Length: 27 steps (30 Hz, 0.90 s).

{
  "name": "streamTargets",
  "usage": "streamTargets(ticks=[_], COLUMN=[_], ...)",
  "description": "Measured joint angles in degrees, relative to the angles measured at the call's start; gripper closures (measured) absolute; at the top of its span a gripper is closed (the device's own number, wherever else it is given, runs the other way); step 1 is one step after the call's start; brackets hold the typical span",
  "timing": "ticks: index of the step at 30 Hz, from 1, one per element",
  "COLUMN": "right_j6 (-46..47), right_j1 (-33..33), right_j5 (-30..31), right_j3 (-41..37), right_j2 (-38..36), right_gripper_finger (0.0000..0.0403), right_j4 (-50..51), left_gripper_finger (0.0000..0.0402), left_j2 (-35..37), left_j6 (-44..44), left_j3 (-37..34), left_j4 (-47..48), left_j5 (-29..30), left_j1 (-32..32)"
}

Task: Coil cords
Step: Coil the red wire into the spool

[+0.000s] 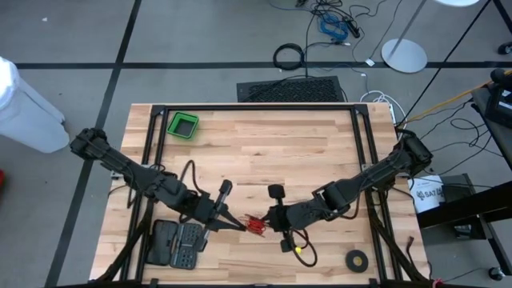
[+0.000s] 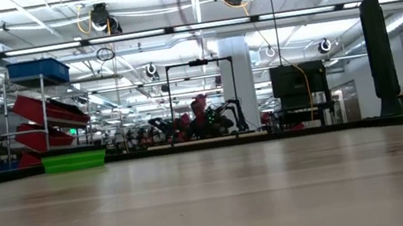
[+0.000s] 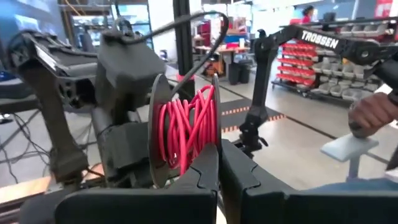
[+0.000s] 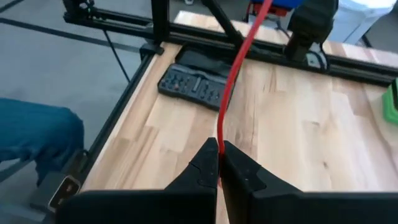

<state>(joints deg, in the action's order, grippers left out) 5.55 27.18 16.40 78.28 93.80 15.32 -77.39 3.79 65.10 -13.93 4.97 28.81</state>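
The cord shows as a small bundle of red loops (image 1: 256, 226) held between my two grippers above the near middle of the table. My left gripper (image 1: 238, 227) comes from the left and is shut at the loops (image 3: 186, 130). My right gripper (image 1: 272, 222) comes from the right and is shut on a single red strand (image 4: 233, 74). A dark cable with a yellow spot hangs in a loop from the right arm. Neither gripper shows in the low view. My left gripper (image 3: 219, 171) pinches the rim of the dark spool of red loops (image 3: 189, 163) between its two shut fingers. The loops stand up just beyond the fingertips, clear of the table. My right gripper (image 4: 219, 155) pinches one red strand (image 4: 219, 138) between its two fingertips, slanting down. From there the strand runs straight and taut toward the left arm (image 4: 311, 25).
A green bin (image 1: 183, 126) stands at the far left of the table. A black tool case (image 1: 178, 244) lies at the near left under the left arm. A flat black tape ring (image 1: 357, 258) lies at the near right. A person's hand (image 3: 373, 112) shows beyond the table.
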Motion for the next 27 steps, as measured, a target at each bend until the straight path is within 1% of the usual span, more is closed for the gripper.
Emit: streamTargets(ticks=[5,11,16,21,27], right_j6=[1.36,1.56,1.73,2.06,2.64], right_j1=[1.3,2.89,4.02,4.59,5.94], right_j5=[0.31,0.25,3.09,3.68,6.56], right_j3=[0.0,0.0,0.0,0.0,0.0], right_j2=[-1.96,-3.73,-5.01,-6.55,-8.89], right_gripper_finger=[0.0403,0.0403,0.0403,0.0403,0.0403], right_j4=[3.34,5.51,7.81,9.82,11.84], left_gripper_finger=[0.0401,0.0401,0.0401,0.0401,0.0401], left_j2=[1.38,2.52,2.49,2.49,2.49], left_j6=[0.01,-0.46,-2.27,-4.81,-7.81], left_j3=[0.0,0.0,0.0,0.0,0.0], left_j4=[3.12,8.82,11.61,14.84,16.89], left_j5=[3.86,11.43,12.26,13.35,13.91], left_j1=[0.9,1.67,1.61,1.63,1.61])
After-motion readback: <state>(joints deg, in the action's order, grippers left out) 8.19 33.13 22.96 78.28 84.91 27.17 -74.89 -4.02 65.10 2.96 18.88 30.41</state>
